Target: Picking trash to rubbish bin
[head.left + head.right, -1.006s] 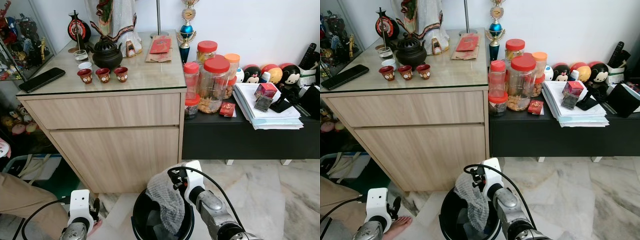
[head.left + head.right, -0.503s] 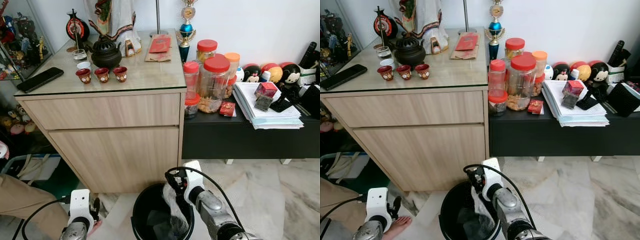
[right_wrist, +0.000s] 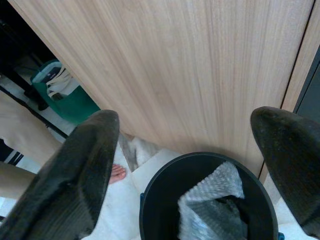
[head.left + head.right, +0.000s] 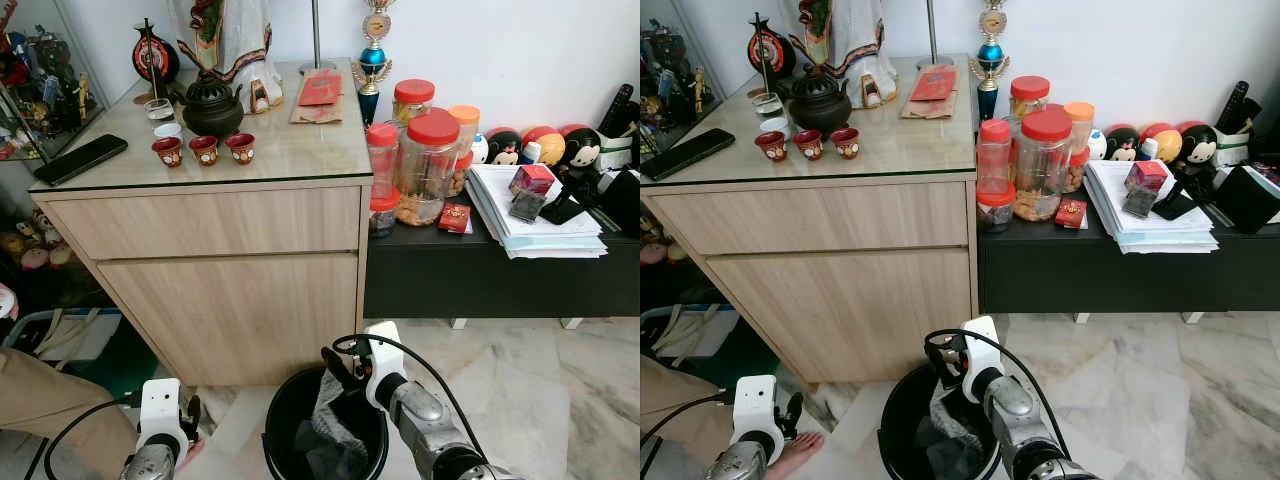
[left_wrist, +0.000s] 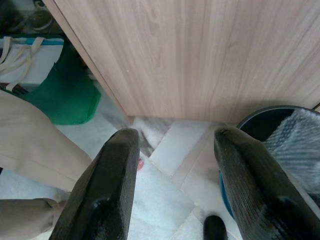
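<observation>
trash: bubble-wrap sheet (image 3: 212, 192) lies crumpled inside the black bin (image 3: 165, 177), one end slumped against the rim on the right arm's side, the rest down among darker stuff at the bottom
trash axis: long axis runs roughly from the rim down into the bin, steeply tilted, not flat
relation to jaws: wrap sits directly below and slightly ahead of the right gripper (image 4: 340, 372), apart from both fingers, no contact visible
nearer arm: right, hovering over the bin mouth; left gripper (image 5: 175, 185) is off to the bin's left, low over the floor (image 5: 165, 195)
right jaws: spread wide, empty, fingers (image 3: 85, 170) framing the bin opening from above
left jaws: open at a moderate gap, empty, pointing at the floor and the cabinet (image 4: 225, 290) base, bin edge just beside one finger
bin: stands on the floor just in front of the wooden cabinet, near the low black surface (image 4: 480, 270) carrying jars and papers
person: a trouser leg (image 5: 35, 145) and a bare foot (image 3: 118, 173) near the left gripper, well clear of the bin
task stage, judged: wrap looks delivered; next move for the right arm likely just a lift away, keeping the fingers clear of the end at the rim
</observation>
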Controlling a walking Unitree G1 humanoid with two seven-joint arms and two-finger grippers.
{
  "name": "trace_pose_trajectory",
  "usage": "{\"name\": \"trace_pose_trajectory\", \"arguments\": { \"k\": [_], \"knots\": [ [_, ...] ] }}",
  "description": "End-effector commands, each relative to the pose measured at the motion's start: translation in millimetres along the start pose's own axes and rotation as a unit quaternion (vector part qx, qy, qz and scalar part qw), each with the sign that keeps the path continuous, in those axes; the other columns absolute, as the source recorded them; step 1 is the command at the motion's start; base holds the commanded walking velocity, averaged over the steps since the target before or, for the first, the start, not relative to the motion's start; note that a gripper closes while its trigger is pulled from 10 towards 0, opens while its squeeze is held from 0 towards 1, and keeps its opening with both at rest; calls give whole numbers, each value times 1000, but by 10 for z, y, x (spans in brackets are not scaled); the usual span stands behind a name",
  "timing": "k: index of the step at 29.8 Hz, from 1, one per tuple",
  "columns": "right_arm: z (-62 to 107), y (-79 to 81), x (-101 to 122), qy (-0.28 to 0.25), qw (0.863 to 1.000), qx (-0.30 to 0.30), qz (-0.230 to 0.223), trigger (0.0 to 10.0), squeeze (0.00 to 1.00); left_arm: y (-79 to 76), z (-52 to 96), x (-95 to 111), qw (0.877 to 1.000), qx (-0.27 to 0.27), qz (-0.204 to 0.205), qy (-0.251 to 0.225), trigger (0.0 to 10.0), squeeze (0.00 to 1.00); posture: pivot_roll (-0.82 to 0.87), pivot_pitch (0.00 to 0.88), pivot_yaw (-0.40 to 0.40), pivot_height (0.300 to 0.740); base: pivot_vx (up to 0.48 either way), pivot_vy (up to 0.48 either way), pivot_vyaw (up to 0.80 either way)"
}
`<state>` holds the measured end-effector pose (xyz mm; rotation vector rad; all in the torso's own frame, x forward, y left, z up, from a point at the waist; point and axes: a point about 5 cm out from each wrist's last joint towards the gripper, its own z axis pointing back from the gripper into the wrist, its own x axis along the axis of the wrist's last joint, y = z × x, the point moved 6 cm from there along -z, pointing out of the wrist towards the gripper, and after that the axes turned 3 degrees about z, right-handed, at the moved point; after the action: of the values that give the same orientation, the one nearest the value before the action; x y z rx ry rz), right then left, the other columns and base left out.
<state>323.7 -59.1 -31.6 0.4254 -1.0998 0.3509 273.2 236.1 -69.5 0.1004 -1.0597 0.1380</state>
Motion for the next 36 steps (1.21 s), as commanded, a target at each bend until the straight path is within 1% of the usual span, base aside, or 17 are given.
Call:
{"name": "trace_pose_trajectory", "arguments": {
  "k": [1, 2, 3, 4, 6, 7, 9, 13, 17, 21, 24, 25, 27, 31, 33, 34, 36],
  "knots": [
    [-14, 25, 5, 1, 1000, 3, -7, 10000, 1000, 9, -6, -27, 1000, 3, 5, 10, 10000, 0, 96, 0, 66, 740, 0, 0, 0],
    [-14, 26, 5, 1, 1000, 3, -7, 10000, 1000, 9, -6, -27, 1000, 3, 5, 10, 10000, 0, 96, 0, 66, 740, 0, 0, 0],
    [23, -41, -82, 17, 1000, -14, -2, 10000, 75, 8, 7, -71, 1000, 5, 6, 18, 10000, 0, 97, 0, 65, 740, 0, 0, 0],
    [40, -67, -119, 24, 999, -21, 0, 10000, 0, 9, 13, -89, 1000, 6, 6, 21, 10000, 0, 97, 0, 65, 740, 0, 0, 0],
    [91, -139, -219, 42, 998, -38, 1, 10000, 0, 9, 26, -125, 1000, 7, 5, 26, 10000, 0, 97, 0, 66, 740, 0, 0, 0],
    [91, -139, -219, 42, 998, -38, 1, 10000, 0, 9, 26, -125, 1000, 7, 5, 26, 10000, 0, 97, 0, 66, 740, 0, 0, 0],
    [164, -240, -337, 61, 996, -64, -4, 10000, 0, 30, 37, -151, 999, 11, 6, 30, 10000, 0, 97, 0, 63, 740, 0, 0, 0],
    [247, -354, -451, 80, 992, -95, -6, 10000, 0, 51, 44, -173, 999, 18, 8, 35, 10000, 0, 98, 0, 60, 740, 0, 0, 0],
    [363, -478, -600, 100, 985, -134, -29, 10000, 0, 92, 82, -283, 998, 32, 12, 57, 10000, 0, 95, 0, 60, 740, 0, 0, 0],
    [500, -664, -710, 110, 973, -194, -63, 10000, 0, 127, 133, -387, 996, 41, 13, 72, 10000, 0, 89, 0, 67, 740, 0, 0, 0],
    [564, -725, -769, 119, 967, -214, -70, 10000, 0, 137, 148, -418, 996, 43, 14, 77, 10000, 0, 89, 0, 67, 740, 0, 0, 0],
    [644, -796, -841, 131, 960, -237, -75, 10000, 0, 151, 159, -437, 996, 47, 15, 80, 10000, 0, 91, 0, 64, 740, 0, 0, 0],
    [746, -868, -935, 142, 950, -262, -91, 10000, 0, 166, 173, -465, 995, 50, 16, 84, 10000, 0, 91, 0, 63, 740, 0, 0, 0],
    [838, -875, -1058, 159, 945, -269, -100, 10000, 0, 175, 195, -511, 994, 53, 17, 92, 10000, 0, 91, 0, 63, 740, 0, 0, 0],
    [872, -831, -1142, 171, 943, -262, -111, 10000, 0, 185, 220, -561, 993, 56, 15, 101, 10000, 0, 91, 0, 63, 740, 0, 0, 0],
    [885, -776, -1201, 179, 944, -249, -118, 10000, 0, 197, 241, -602, 992, 59, 13, 109, 10000, 0, 86, 0, 58, 740, 0, 0, 0],
    [896, -733, -1244, 184, 945, -240, -122, 10000, 0, 206, 260, -638, 991, 62, 10, 116, 10000, 0, 87, 0, 57, 740, 0, 0, 0]
  ]
}}
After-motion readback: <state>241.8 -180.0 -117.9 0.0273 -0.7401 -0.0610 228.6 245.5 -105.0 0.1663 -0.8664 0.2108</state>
